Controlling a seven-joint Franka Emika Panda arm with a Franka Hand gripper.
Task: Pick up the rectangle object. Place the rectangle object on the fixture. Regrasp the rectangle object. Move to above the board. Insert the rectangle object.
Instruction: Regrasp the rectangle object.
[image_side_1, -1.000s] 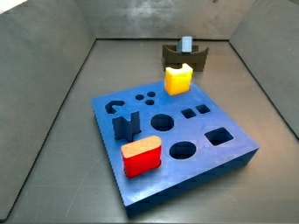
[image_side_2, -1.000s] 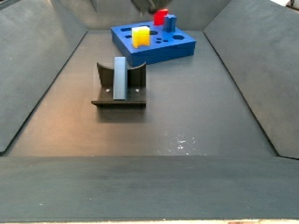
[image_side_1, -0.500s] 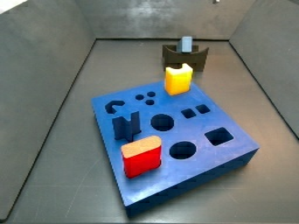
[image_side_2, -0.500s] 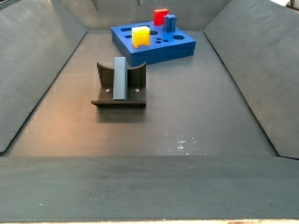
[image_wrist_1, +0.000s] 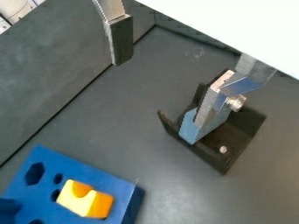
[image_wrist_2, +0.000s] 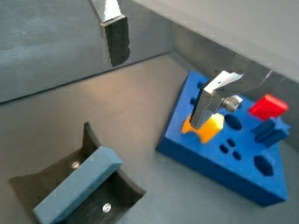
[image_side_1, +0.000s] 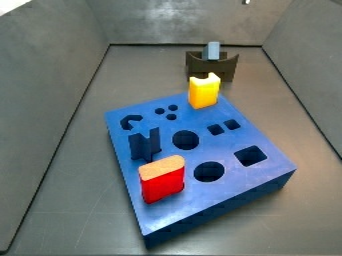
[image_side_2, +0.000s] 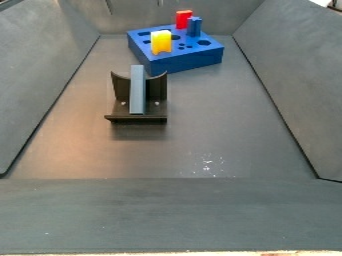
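The rectangle object (image_side_2: 136, 88), pale grey-blue, lies lengthwise across the dark fixture (image_side_2: 135, 112), and no finger touches it. It also shows in a side view (image_side_1: 213, 50) and in both wrist views (image_wrist_1: 191, 129) (image_wrist_2: 75, 185). The blue board (image_side_1: 214, 195) lies apart from the fixture (image_side_1: 211, 68). My gripper (image_wrist_1: 162, 92) hangs high above the floor between fixture and board, open, with nothing between its fingers (image_wrist_2: 114, 39). The gripper is outside both side views.
On the board (image_side_2: 174, 55) stand a yellow block (image_side_1: 203, 90), a red block (image_side_1: 163, 180) and a dark navy upright piece (image_side_1: 144, 143). Its other holes are open. Sloping grey walls (image_side_2: 40, 80) ring the dark floor.
A pale shape at the top edge of a side view, over the board's far end, was there a second ago and is gone. The pieces have not moved.
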